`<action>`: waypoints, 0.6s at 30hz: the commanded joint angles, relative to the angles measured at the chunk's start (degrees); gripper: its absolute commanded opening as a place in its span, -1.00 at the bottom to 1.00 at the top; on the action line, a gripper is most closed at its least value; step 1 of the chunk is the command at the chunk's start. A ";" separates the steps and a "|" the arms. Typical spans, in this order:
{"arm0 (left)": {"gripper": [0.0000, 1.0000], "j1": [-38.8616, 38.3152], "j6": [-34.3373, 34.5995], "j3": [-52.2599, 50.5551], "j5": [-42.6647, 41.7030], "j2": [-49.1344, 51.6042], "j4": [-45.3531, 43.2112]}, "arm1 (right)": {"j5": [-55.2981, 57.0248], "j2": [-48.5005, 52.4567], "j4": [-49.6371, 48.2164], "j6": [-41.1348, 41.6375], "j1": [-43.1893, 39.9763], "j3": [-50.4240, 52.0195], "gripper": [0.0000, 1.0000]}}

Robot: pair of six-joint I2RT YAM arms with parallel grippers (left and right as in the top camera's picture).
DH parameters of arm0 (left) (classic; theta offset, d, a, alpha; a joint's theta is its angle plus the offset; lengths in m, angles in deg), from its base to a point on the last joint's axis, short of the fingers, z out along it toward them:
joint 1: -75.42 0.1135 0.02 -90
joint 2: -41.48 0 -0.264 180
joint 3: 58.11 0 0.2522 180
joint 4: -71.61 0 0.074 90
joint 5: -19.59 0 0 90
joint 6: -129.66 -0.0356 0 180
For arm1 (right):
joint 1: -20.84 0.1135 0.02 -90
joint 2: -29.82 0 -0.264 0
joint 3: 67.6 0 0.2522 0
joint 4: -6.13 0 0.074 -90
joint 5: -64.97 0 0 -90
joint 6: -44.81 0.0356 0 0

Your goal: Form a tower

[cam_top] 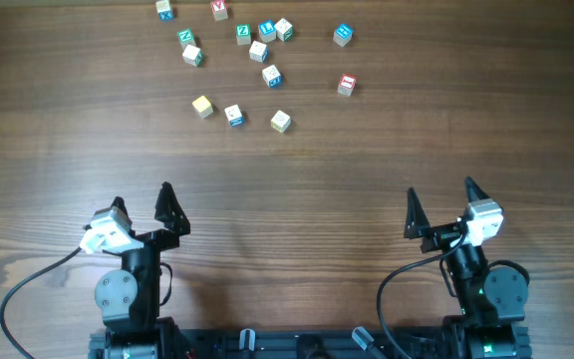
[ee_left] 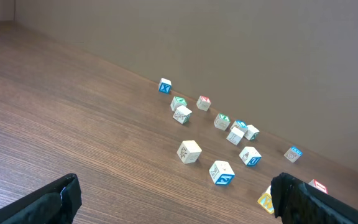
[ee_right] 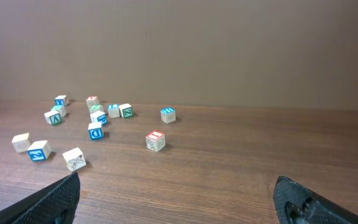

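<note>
Cubes (cam_top: 258,50) seemingly loose; left gripper (cam_top: 142,195), right gripper (cam_top: 440,189) spread

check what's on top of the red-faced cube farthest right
Nothing: the red-faced cube stands alone on the table, its red top face bare. Its underside, against the wood, cannot be seen.

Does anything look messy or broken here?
Nothing looks broken. The small pale wooden letter cubes lie scattered loose at the far side of the brown wooden table, turned every which way, and none looks stacked. The left hand and right hand sit open near the front edge, holding nothing.
</note>
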State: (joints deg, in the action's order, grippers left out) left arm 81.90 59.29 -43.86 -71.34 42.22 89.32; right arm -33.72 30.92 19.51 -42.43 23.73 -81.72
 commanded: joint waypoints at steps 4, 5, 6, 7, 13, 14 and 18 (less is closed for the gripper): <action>1.00 -0.26 -0.04 -0.15 0.33 -0.42 0.39 | 0.83 -0.57 -0.17 0.39 0.13 0.07 0.99; 1.00 -0.26 -0.04 -0.15 0.33 -0.42 0.39 | 0.83 -0.57 -0.17 0.37 0.13 0.07 0.99; 1.00 -0.26 -0.04 -0.15 0.33 -0.42 0.39 | 0.85 -0.57 -0.17 0.37 0.13 0.07 1.00; 1.00 -0.26 -0.09 -0.15 0.42 -0.42 0.37 | 0.85 -0.57 -0.17 0.39 0.13 0.07 0.99; 1.00 -0.26 -0.07 -0.15 1.86 -0.42 0.17 | 0.85 -0.57 -0.17 0.37 0.13 0.07 0.99; 1.00 -0.26 -0.04 -0.15 1.86 -0.42 0.17 | 0.85 -0.57 -0.17 0.37 0.13 0.07 1.00; 1.00 -0.26 0.33 -0.15 1.86 -0.42 0.17 | 0.85 -0.57 -0.17 0.39 0.13 0.07 0.99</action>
State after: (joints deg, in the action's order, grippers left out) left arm 81.87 59.29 -43.86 -70.44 42.22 89.32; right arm -33.72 30.92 19.51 -42.43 23.73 -81.72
